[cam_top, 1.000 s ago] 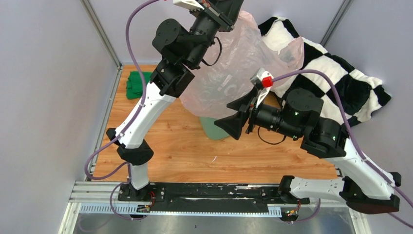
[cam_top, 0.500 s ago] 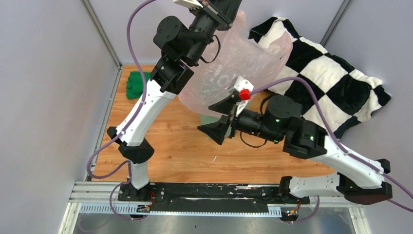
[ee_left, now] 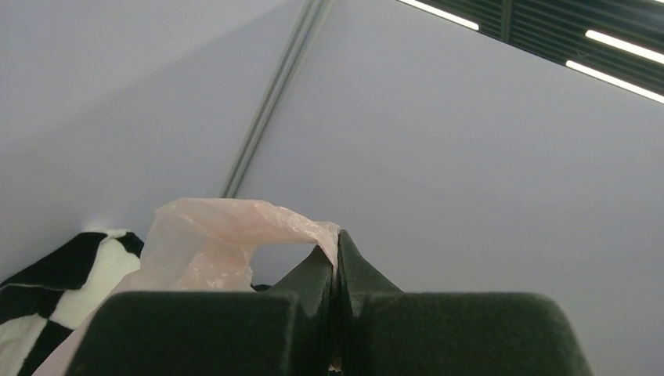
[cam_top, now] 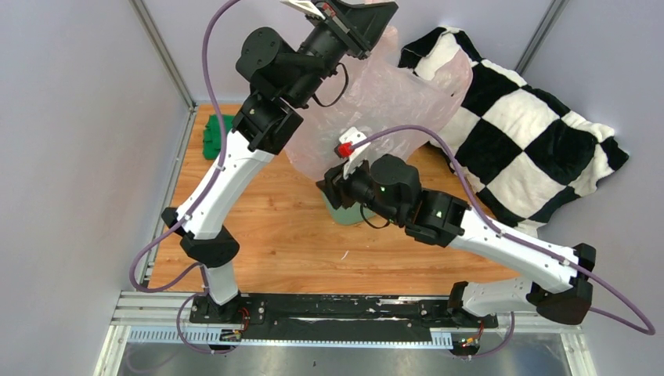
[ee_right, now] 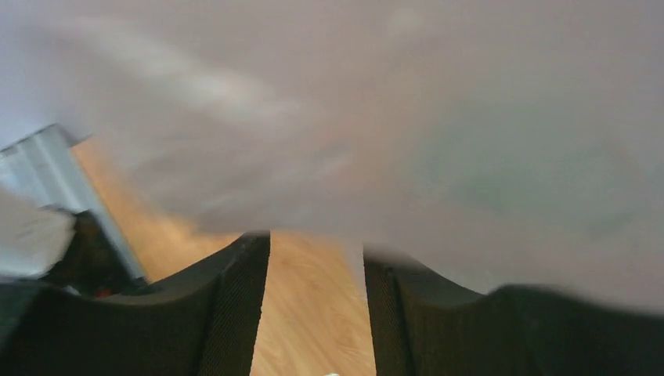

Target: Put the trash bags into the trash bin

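Note:
The pale-pink translucent trash bag hangs from my left gripper, which is raised high at the back. In the left wrist view the left gripper is shut on a strip of the trash bag. The bag's lower part drapes over the mint-green trash bin, of which only a bit of the side shows. My right gripper is pressed against the bag's bottom edge just above the bin. In the right wrist view the right gripper stands open, with wood floor between its fingers and blurred bag film over the tips.
A black-and-white checkered cushion lies at the back right, partly behind the bag. A dark green folded cloth sits at the left edge of the wooden table. Grey walls close in on both sides.
My right arm has moved a little left and down, staying at the bag's lower edge near the bin, and its jaws have narrowed. The left gripper still holds the bag up.

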Controlling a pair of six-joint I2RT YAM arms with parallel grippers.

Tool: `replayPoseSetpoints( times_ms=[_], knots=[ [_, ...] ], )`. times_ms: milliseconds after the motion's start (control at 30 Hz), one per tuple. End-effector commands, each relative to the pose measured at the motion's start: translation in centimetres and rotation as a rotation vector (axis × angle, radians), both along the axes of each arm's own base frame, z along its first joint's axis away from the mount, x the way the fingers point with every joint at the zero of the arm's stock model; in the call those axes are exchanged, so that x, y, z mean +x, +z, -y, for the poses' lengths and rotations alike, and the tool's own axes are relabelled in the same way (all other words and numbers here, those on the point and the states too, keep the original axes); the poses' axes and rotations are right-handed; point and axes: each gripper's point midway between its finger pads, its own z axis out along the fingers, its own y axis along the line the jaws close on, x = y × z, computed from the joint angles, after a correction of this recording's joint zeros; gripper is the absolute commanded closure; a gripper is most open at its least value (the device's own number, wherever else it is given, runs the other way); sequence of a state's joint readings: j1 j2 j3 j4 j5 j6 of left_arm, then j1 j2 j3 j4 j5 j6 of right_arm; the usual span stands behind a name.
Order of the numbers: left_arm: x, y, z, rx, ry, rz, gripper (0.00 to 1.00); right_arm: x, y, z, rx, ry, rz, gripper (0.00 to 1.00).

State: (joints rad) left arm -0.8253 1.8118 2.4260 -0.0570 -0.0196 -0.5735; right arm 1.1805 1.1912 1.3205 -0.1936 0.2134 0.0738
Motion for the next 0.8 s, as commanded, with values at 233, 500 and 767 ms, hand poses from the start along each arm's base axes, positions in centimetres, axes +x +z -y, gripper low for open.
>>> replayPoseSetpoints(
  times_ms=[233, 500, 767],
  knots=[
    [-2.1, -0.9, -0.1, 0.063, -0.068, 0.043, 1.00, 9.5, -4.9, 10.1, -0.056, -0.573, -0.138, 0.56],
    [-0.7, -4.0, -0.9, 0.093, -0.043, -0.030, 1.00, 10.8, -6.3, 13.6, -0.153, -0.711, -0.143, 0.58],
    [2.3, -8.3, -4.6, 0.101, 0.066, -0.168, 1.00, 10.2, -5.1, 13.5, -0.163, -0.658, -0.130, 0.57]
  ],
)
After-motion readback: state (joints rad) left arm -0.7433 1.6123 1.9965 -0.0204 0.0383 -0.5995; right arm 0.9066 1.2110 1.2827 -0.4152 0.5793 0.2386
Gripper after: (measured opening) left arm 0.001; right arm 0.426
